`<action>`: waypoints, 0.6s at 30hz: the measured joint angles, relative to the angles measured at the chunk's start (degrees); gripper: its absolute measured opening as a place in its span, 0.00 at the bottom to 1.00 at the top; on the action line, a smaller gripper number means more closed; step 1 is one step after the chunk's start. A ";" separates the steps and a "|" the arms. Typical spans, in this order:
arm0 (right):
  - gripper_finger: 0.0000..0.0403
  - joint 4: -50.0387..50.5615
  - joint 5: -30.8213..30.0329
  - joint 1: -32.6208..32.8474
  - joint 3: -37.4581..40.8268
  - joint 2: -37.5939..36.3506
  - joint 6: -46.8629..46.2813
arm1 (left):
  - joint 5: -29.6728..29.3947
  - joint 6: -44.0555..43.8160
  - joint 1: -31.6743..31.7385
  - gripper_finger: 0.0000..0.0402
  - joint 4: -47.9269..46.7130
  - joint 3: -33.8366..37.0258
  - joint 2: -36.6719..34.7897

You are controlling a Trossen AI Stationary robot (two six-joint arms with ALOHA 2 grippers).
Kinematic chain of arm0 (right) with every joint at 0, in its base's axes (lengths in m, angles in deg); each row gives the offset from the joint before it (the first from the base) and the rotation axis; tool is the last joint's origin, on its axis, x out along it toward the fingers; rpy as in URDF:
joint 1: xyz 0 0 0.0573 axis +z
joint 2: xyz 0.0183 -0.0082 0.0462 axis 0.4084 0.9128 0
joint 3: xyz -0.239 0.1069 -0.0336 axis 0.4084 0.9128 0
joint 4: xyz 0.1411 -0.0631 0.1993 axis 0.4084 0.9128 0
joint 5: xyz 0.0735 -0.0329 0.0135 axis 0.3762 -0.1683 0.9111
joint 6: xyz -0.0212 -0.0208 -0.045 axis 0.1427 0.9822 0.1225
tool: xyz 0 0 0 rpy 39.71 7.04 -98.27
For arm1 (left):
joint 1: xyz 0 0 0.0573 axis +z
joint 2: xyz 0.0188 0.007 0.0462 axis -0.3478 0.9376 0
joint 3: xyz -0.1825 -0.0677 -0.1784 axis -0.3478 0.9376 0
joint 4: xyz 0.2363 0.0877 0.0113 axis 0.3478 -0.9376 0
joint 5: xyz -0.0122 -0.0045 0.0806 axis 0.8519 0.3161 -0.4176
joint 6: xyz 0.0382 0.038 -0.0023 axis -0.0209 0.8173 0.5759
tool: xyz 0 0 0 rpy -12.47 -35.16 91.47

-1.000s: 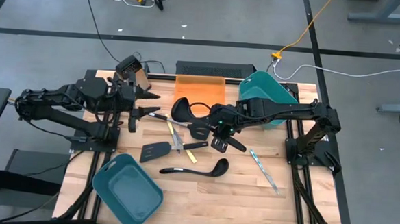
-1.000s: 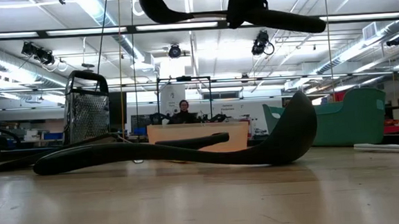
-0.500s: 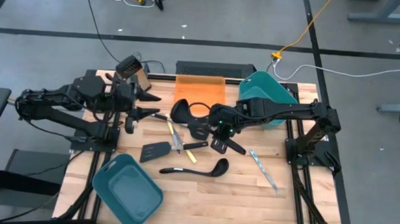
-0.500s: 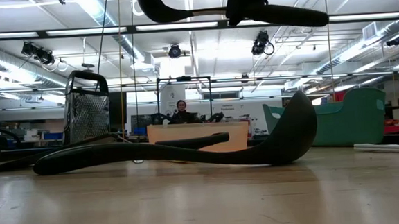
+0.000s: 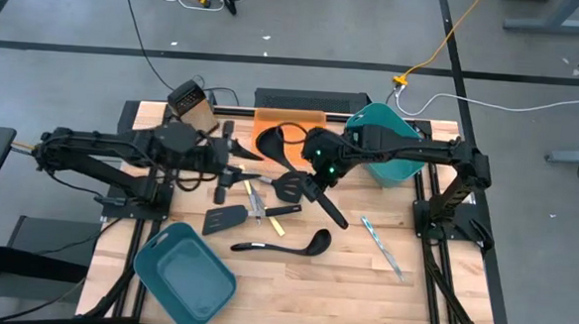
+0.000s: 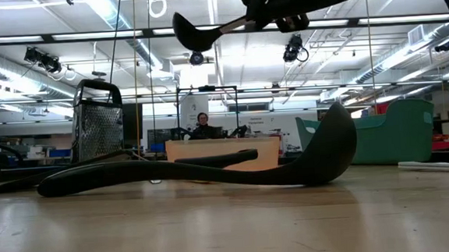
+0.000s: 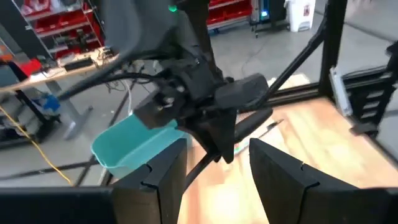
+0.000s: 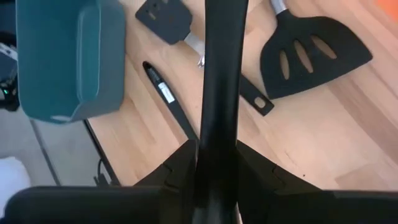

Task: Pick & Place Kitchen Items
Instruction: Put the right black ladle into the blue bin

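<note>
Right gripper (image 5: 318,175) clamps ladle (image 5: 299,163) aloft (no legible writing); left gripper (image 5: 232,166) parted, empty.

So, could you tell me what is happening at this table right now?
The right gripper holds a black ladle by its handle, lifted above the table's middle. The left gripper hangs close by, fingers open and empty. A second ladle, two spatulas and cutlery lie on the wood, and both teal bins look empty.
</note>
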 joint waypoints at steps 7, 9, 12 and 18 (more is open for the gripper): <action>0.22 -1.60 5.77 -5.25 0.00 -0.02 2.16 | -4.49 5.44 0.00 0.45 2.13 -0.09 2.62; 0.22 -2.19 7.09 -6.16 0.00 -0.02 2.96 | -5.48 6.83 0.00 0.45 1.10 0.10 2.87; 0.22 -2.65 8.68 -7.13 0.00 -0.02 3.68 | -6.65 10.85 0.00 0.45 1.87 -0.05 4.35; 0.23 -3.55 10.46 -7.68 0.00 -0.02 3.90 | -9.04 15.86 0.00 0.45 1.75 0.10 6.54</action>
